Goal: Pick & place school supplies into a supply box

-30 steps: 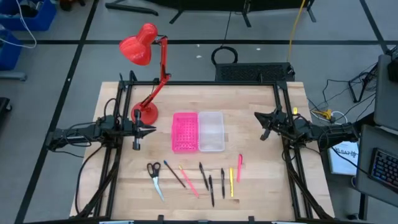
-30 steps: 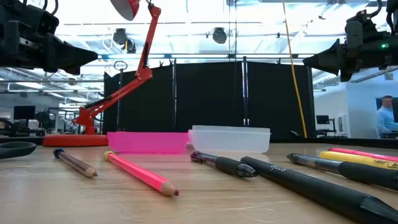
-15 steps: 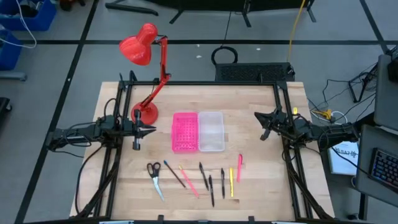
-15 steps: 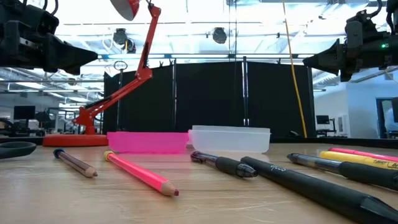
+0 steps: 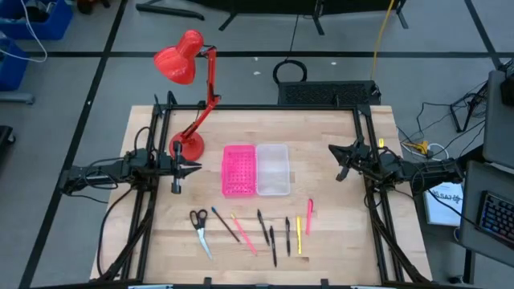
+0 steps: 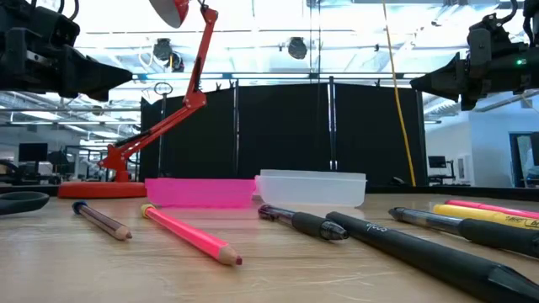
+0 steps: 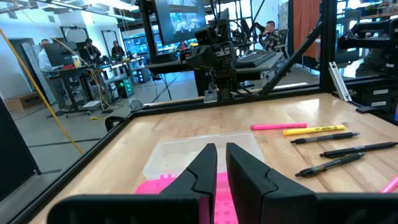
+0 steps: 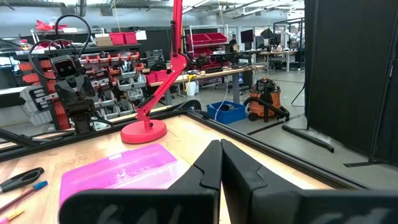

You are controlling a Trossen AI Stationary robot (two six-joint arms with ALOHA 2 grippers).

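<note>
You have not started filling the supply box (image 5: 274,169): it sits bare at mid-table, touching the pink tray (image 5: 238,170) on its left-arm side, and nothing shows inside it from above or through its clear wall in the low view. Every supply lies in a loose row on the table (image 5: 337,233) nearer the front edge than the box. The scissors (image 5: 200,228) are farthest toward the left arm, then a dark pencil (image 5: 226,225) and a pink pencil (image 5: 243,234), three black pens (image 5: 272,236), a yellow highlighter (image 5: 299,234) and a pink highlighter (image 5: 310,213) closest to the right arm. Your left gripper (image 5: 193,167) hovers beyond the pink tray from the box, fingers nearly pressed together and holding nothing. Your right gripper (image 5: 336,150) waits on the box's other side, well apart from it, fingers also almost closed and empty. All the picking and placing is still ahead of you.
</note>
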